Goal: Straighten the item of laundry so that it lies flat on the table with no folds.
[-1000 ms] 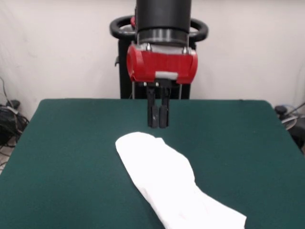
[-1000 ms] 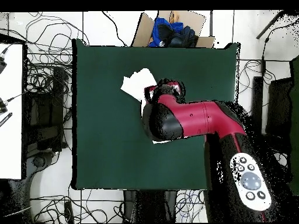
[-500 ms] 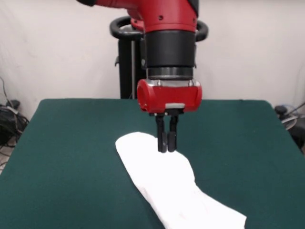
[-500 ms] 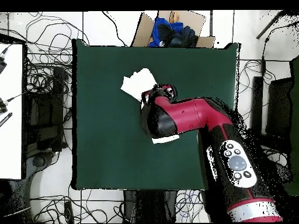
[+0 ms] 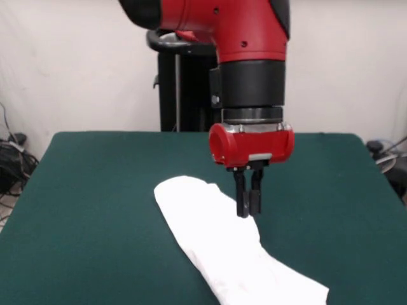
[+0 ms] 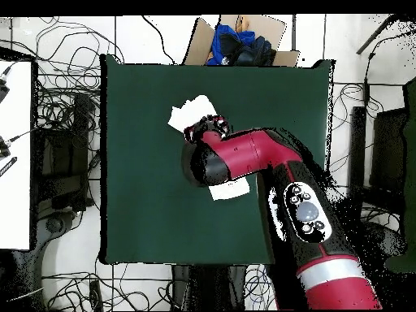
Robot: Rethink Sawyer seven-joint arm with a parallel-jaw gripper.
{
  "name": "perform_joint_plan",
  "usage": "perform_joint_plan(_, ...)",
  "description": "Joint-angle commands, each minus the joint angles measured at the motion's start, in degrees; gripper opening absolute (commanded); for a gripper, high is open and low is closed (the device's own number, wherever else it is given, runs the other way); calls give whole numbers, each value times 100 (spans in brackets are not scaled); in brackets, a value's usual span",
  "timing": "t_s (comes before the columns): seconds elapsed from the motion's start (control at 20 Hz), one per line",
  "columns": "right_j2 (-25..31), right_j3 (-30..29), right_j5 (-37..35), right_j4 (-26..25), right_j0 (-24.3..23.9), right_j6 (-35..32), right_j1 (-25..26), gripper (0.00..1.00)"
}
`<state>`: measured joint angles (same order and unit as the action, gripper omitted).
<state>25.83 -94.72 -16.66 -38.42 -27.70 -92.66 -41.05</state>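
Front view showed my gripper point(image 5: 248, 206) hanging just over the T-shirt point(image 5: 219, 244), at the cloth's edge on the picture's right side. My two fingers stood nearly together with only a slit between them, and they held nothing. The shirt lay as a long, bunched white strip, running from the middle of the table point(image 5: 95, 190) down toward the table's near edge, slightly right of centre. Only plain white cloth showed — it was clearly folded over on itself.

From overhead, my arm point(image 6: 244, 154) covered most of the shirt; white corners stuck out on either side of it.

I judged the step to be picking a hold on the top layer. To do that well, I would open wider, come down on a fold's free edge rather than the thick middle, pinch one layer only, then draw it outward low over the green top.

No print, label or writing could be read — none faced either camera.
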Motion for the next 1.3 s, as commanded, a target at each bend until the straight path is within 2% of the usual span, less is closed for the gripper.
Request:
perform_joint_plan(0.05, -309, 372, -1275, -236, 223, 392, 336, 0)
perform_joint_plan(0.4, -555, 544, -1989, -292, 441, 328, 381, 0)
perform_joint_plan(0.75, -542, 571, -2238, -364, 412, 377, 509, 0)
perform_joint_plan(1.3, -379, 767, -2719, -344, 282, 936, 970, 0)
